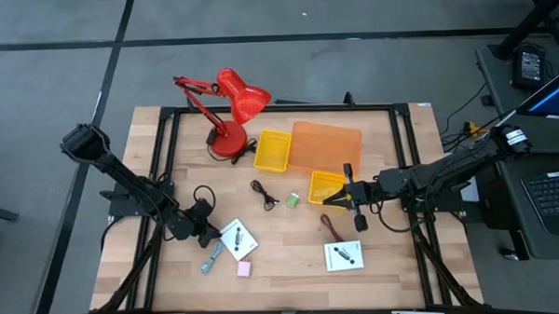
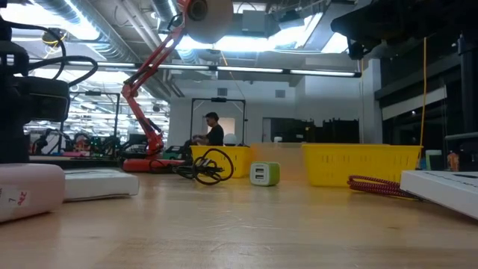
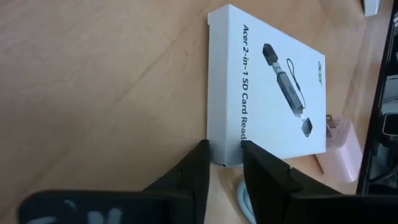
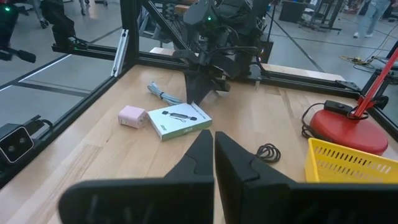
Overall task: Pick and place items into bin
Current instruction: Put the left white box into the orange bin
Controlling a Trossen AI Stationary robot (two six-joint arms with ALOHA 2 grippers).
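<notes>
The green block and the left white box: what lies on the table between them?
In the high view, only the black cable lies roughly between the green block and the left white box.

A red desk lamp (image 1: pixel 231 107) stands at about eleven o'clock on the wooden table (image 1: pixel 283 259), its round base (image 1: pixel 228 140) resting on the boards and its shade (image 1: pixel 245 95) tipped toward one o'clock. A black metal frame (image 1: pixel 278 109) runs around the table's edges. Off the table at three o'clock sits an open laptop (image 1: pixel 553 192) on a dark side desk. The floor (image 1: pixel 53 72) around is grey with dark seams. In the low view, a person (image 2: pixel 213 128) shows far back in the room at twelve o'clock, under bright ceiling lights (image 2: pixel 261 45).
</notes>
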